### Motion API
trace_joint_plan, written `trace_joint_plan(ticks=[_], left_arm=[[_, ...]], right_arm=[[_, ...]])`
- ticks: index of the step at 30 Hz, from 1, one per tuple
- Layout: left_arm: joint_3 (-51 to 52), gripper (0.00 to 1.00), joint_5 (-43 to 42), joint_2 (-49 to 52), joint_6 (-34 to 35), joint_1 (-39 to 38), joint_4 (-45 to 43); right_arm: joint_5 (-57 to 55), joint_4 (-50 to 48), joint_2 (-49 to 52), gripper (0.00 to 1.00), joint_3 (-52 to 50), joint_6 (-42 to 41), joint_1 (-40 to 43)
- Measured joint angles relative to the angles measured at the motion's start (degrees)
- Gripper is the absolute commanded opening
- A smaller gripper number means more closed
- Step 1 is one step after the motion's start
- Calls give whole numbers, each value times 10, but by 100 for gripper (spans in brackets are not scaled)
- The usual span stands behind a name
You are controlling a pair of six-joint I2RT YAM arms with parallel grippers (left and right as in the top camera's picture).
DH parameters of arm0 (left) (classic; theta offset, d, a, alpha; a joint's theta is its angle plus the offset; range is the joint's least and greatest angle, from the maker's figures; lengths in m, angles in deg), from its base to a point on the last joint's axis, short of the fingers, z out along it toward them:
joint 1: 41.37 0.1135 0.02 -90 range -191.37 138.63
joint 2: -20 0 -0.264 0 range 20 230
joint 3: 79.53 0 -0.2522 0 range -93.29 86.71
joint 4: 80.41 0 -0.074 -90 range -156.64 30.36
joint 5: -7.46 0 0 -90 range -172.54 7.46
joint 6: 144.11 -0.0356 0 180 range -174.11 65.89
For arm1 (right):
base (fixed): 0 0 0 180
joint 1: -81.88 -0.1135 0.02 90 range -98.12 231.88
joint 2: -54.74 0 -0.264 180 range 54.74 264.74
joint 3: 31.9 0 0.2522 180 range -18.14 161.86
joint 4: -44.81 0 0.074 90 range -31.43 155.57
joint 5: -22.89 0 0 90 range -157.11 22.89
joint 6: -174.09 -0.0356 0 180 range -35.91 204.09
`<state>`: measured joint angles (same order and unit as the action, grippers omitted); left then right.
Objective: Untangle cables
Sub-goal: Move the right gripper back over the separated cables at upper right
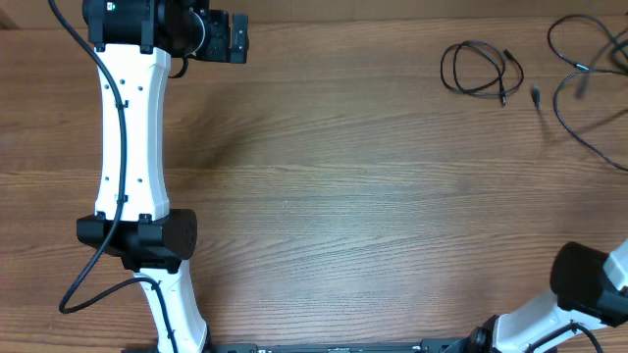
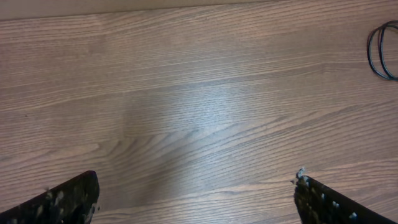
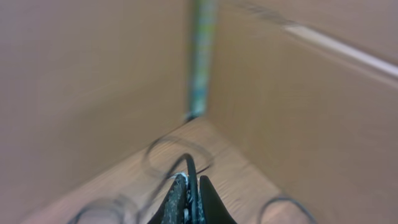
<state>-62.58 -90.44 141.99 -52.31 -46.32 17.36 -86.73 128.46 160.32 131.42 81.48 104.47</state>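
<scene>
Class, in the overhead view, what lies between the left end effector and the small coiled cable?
Only bare wooden table lies between the left end effector and the coiled cable, as the overhead view shows.

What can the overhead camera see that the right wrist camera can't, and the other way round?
Only overhead: the left arm stretched over the wooden table, and a small coiled cable lying apart from a looser cable. Only right wrist: the right gripper, pinched shut on a thin black cord, with brown walls behind. Both: that table and loops of black cable on it, blurred in the wrist view.
</scene>
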Motion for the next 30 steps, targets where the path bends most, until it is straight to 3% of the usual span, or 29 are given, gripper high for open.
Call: trace_joint_plan(ticks=[7,14,15,17,23,24,25,26,30], left_arm=[[0,100,0,0,0,0,0],[0,100,0,0,0,0,1],[0,100,0,0,0,0,1],[0,100,0,0,0,0,2],[0,98,0,0,0,0,3],[0,98,0,0,0,0,5],[0,98,0,0,0,0,7],[0,98,0,0,0,0,10],[0,99,0,0,0,0,18]], right_arm=[[-31,-19,-1,4,-1,-66,162],[84,-60,-4,4,-54,-103,298],[92,-60,-4,4,-58,-105,302],[127,-60,-4,13,-82,-116,311],[218,-104,-9,12,-216,-137,294],[224,-116,-9,16,-240,-140,290],[232,-136,-9,32,-279,-144,285],[238,-158,-9,100,-314,-151,282],[254,-235,-8,100,-443,-178,278]])
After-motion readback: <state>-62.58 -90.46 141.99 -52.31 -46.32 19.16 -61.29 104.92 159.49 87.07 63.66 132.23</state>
